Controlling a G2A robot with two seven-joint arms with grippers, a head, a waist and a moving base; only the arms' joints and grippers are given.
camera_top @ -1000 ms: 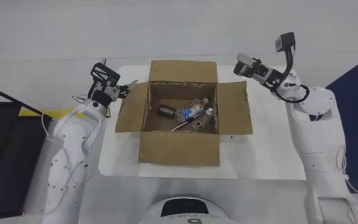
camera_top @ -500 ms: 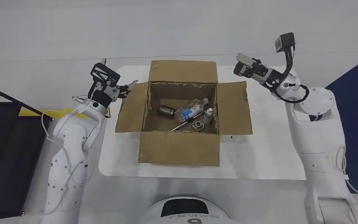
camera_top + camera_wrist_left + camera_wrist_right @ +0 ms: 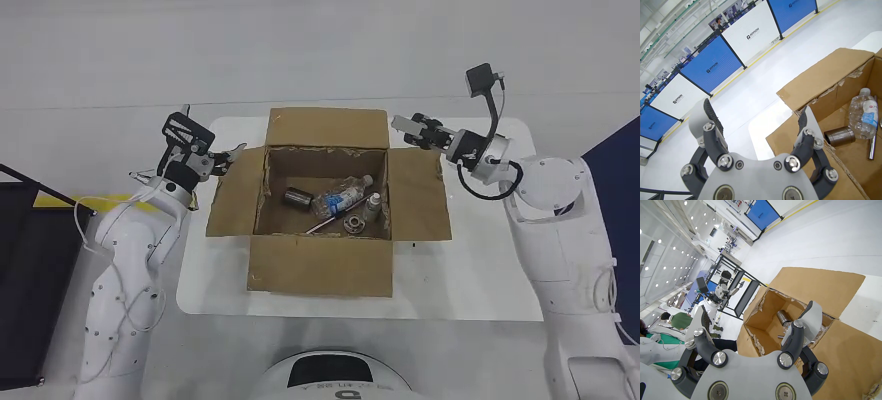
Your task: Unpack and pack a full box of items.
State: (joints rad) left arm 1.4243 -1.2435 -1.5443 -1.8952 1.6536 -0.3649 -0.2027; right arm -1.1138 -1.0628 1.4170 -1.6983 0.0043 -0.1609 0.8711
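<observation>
Cardboard box (image 3: 318, 266), unpacking unstarted: left gripper (image 3: 755, 106) and right gripper (image 3: 758, 307) gape empty, and the bottle (image 3: 340, 197) ahead of the right jaws likely calls for descent.

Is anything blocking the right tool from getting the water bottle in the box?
Nothing visible covers the bottle. The box is open, with its flaps folded out. The open right tool hovers by the box's far right corner.

A white surface (image 3: 480, 290) is standing on pale flooring. Blue and white partition panels (image 3: 711, 68) are lining the hall, with a yellow floor line (image 3: 757, 59) running alongside them. A black metal rack (image 3: 746, 296) is standing nearby.
</observation>
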